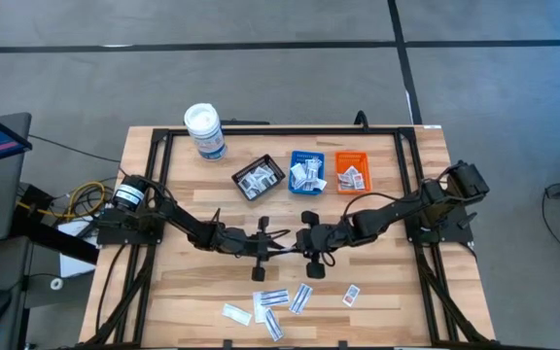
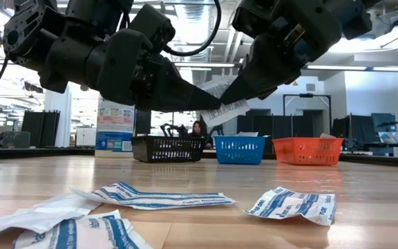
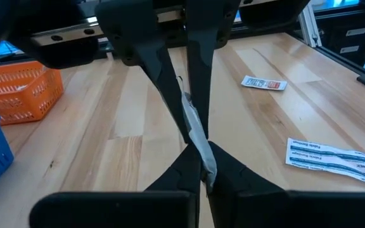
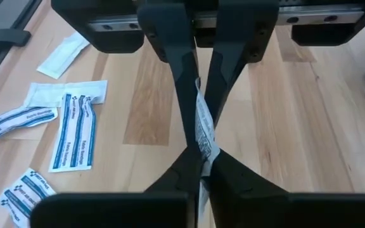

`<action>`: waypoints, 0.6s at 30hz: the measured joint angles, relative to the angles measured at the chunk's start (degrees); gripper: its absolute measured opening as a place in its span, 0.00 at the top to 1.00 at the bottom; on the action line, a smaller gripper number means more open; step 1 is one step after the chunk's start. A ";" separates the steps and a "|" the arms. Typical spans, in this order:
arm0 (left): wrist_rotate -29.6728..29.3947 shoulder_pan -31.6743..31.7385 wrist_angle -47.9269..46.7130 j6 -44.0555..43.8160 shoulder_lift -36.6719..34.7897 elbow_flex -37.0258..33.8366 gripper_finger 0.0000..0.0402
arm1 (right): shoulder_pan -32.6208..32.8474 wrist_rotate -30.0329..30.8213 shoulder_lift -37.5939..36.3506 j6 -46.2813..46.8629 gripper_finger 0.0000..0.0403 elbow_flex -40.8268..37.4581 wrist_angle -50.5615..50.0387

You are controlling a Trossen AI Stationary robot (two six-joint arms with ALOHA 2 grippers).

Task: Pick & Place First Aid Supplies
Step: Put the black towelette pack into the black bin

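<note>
Midair above the table [image 1: 377,282], a white packet [image 2: 223,111] is pinched from both sides: left gripper [image 2: 202,104] and right gripper [image 2: 228,95] meet tip to tip, both clamped on it. More packets [image 1: 270,303] lie on the wood near the front edge

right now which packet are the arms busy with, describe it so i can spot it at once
Start from the wooden table and find where the two dark arms meet at its middle, in front of the three small trays. The left gripper and right gripper are both shut on one small white packet with dark barcode-like print. It alone hangs in the air; the other packets lie flat.
</note>
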 joint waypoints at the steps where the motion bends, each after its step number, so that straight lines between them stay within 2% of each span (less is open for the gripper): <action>1: 0.04 0.00 0.00 0.00 0.00 0.00 0.97 | 0.00 0.01 0.00 0.04 0.97 0.00 0.00; 14: -0.01 0.11 0.02 -0.11 -0.28 0.31 0.98 | 1.25 1.70 -5.53 0.71 0.98 0.04 -6.19; 18: 1.38 -0.12 -2.99 0.04 0.21 -0.36 0.98 | 1.98 2.04 -5.77 0.67 0.98 0.00 -7.98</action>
